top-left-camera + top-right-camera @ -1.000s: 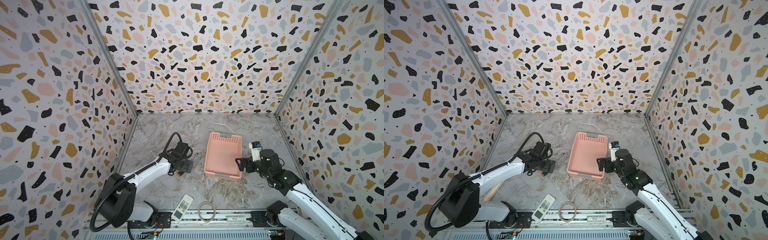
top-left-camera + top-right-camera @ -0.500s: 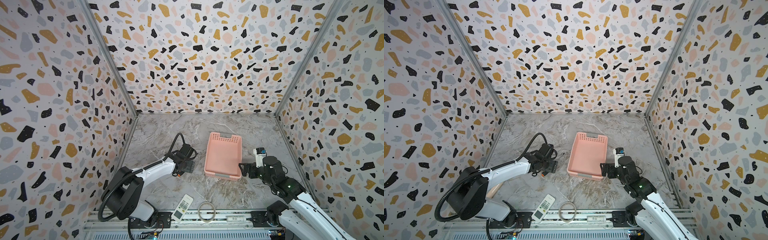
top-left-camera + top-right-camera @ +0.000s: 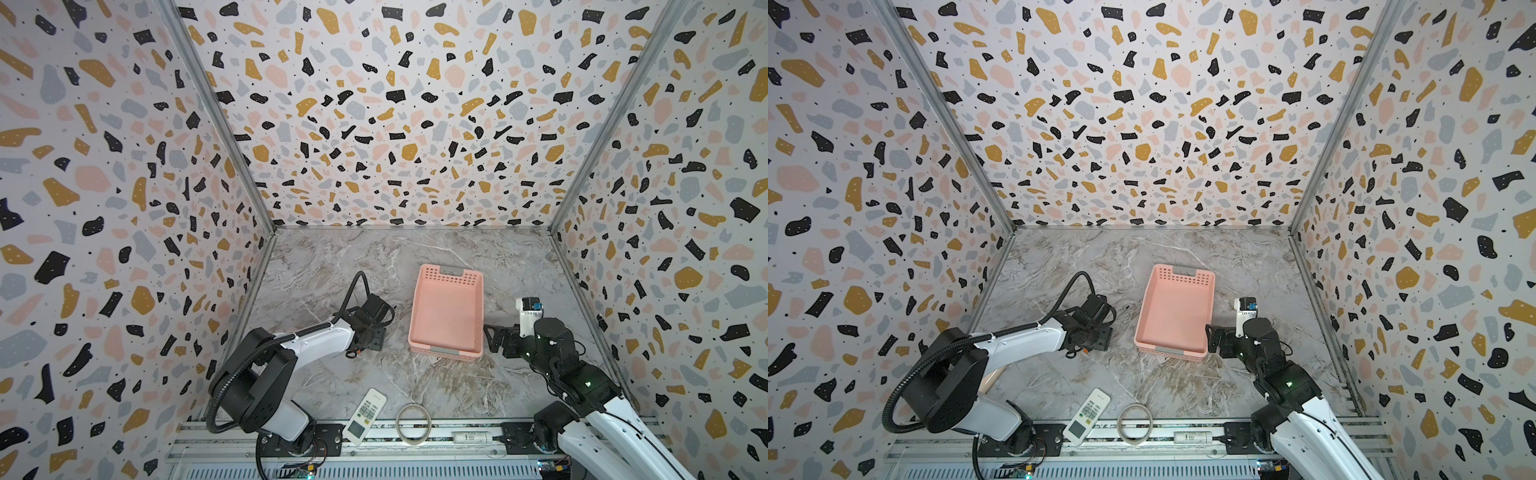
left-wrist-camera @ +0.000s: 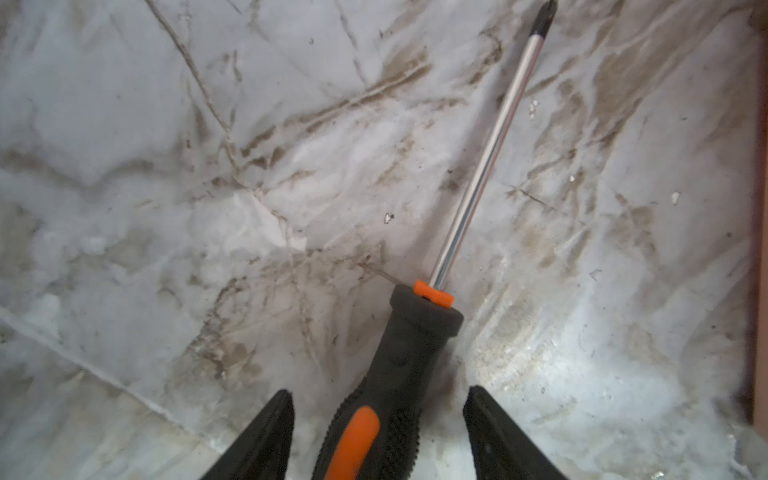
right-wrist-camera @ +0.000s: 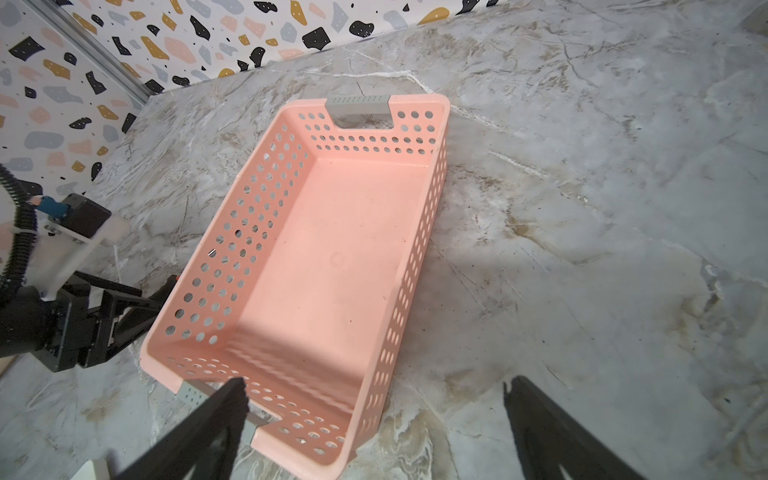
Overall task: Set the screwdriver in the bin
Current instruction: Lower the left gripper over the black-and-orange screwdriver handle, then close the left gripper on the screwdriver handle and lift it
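While the screwdriver [image 4: 415, 332] lies flat on the table [image 3: 332, 257], left of the pink bin [image 3: 446, 316] and apart from it, the bin shows me its whole flat floor.

My left arm reaches out low over the table. My left gripper [image 4: 379, 392] is down at the screwdriver's handle. One finger [image 4: 270, 432] is on each side of the handle, and I can see a strip of table between each finger and the handle. So my jaws are spread and not pinching it. In a top view only a bit of orange [image 3: 353, 353] peeks out under this gripper.

My right arm bends in from the right. My right gripper [image 5: 374, 384] sits just beside the near right corner of the bin, with its fingers spread wide and nothing between them. I cannot tell if it touches the bin.

The screwdriver has a bumpy black handle with orange patches and a thin shiny metal rod with a dark tip. The table looks like grey marble with brown streaks. The bin is a smooth plastic box with round holes in its walls and a grey grip at each end. At the front lie a white remote [image 3: 365, 415], a thin ring [image 3: 412, 424] and a small white tube [image 3: 471, 437].
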You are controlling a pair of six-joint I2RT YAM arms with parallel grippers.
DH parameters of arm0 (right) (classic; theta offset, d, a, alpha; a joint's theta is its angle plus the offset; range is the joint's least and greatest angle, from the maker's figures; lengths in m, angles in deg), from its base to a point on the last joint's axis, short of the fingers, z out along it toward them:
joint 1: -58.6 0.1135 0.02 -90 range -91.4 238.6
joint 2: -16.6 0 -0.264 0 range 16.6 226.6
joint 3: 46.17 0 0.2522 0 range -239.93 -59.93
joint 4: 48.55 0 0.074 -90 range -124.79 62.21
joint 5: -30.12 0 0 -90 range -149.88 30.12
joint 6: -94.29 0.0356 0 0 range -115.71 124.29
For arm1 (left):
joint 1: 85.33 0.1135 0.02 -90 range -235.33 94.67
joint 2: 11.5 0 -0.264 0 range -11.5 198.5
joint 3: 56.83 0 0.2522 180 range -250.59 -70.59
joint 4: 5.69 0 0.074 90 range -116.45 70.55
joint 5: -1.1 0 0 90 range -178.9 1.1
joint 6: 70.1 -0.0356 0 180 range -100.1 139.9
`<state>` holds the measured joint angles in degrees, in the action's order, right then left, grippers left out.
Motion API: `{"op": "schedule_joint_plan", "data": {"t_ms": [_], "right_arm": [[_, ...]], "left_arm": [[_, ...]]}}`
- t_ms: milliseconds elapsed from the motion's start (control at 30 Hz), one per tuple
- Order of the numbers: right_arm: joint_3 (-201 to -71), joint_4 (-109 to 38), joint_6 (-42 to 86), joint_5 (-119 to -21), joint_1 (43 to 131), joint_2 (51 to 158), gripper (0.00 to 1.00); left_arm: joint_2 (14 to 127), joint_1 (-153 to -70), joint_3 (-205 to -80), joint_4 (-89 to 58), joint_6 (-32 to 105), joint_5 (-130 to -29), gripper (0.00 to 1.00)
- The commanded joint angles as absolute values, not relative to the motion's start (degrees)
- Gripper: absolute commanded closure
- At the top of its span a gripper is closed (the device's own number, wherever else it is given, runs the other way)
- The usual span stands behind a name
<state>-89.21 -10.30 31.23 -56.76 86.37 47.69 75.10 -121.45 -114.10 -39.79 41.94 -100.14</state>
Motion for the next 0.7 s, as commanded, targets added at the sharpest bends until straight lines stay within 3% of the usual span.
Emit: {"op": "schedule_joint_plan", "data": {"t_ms": [0,267,500,667], "right_arm": [[-89.0,-9.7,32.0,-56.0,86.7,47.0,0.01],[-88.8,-9.7,32.5,-55.5,86.6,45.8,0.01],[-88.7,-9.7,32.6,-55.5,86.7,45.6,0.01],[-88.5,-9.8,32.8,-55.2,86.6,44.6,0.01]], "left_arm": [[75.5,-121.7,-113.5,-38.2,41.5,-100.2,0.35],[76.6,-121.7,-113.9,-37.3,42.2,-99.5,0.46],[77.7,-121.7,-114.1,-37.4,41.9,-99.3,0.48],[78.3,-121.7,-114.2,-38.0,41.8,-99.2,0.73]]}}
